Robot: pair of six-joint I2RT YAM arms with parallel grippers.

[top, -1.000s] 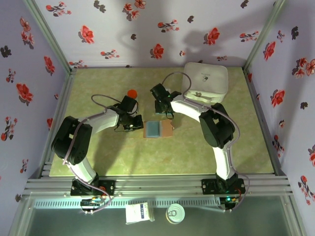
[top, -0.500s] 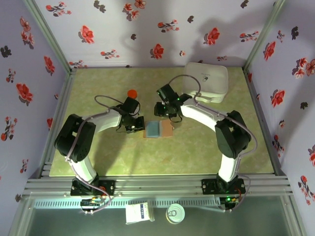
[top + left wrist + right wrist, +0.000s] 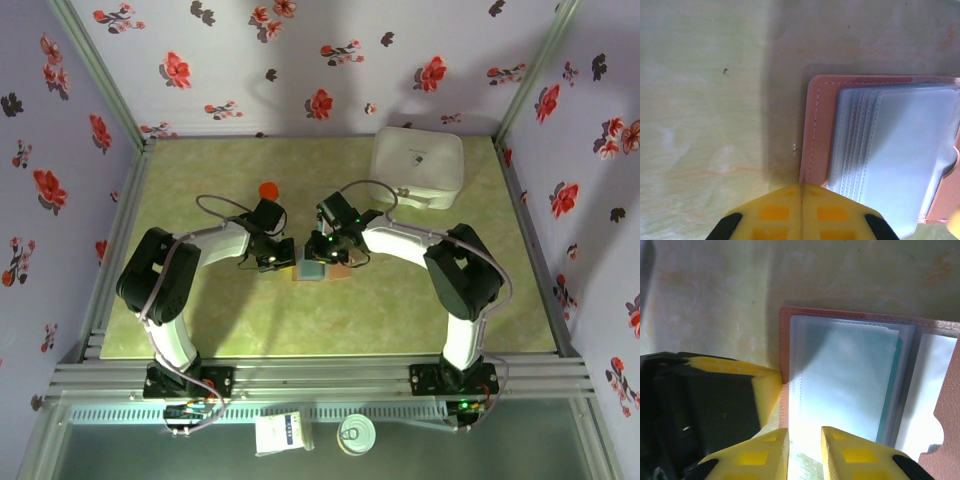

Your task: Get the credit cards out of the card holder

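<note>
On bench (image 3: 220, 320), at middle: left end effector (image 3: 801, 187) found clenched, fingertips pressed together at left brown edge of card holder (image 3: 818, 125). Right end effector (image 3: 805, 432) found released, fingers (image 3: 765, 450) parted by narrow gap, held low over clear sleeves (image 3: 845, 375). Card holder laid open, flat on bench, between both end effectors. Teal credit card (image 3: 895, 385) glimpsed inside sleeve stack. White box (image 3: 418, 165) set at far right corner, well apart. Red object (image 3: 268, 190) seen just beyond left end effector.

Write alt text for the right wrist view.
Open brown card holder on a table, a teal card in its clear sleeves. The right hand, fingers slightly apart, sits at its lower edge; the left hand touches its left edge.
</note>
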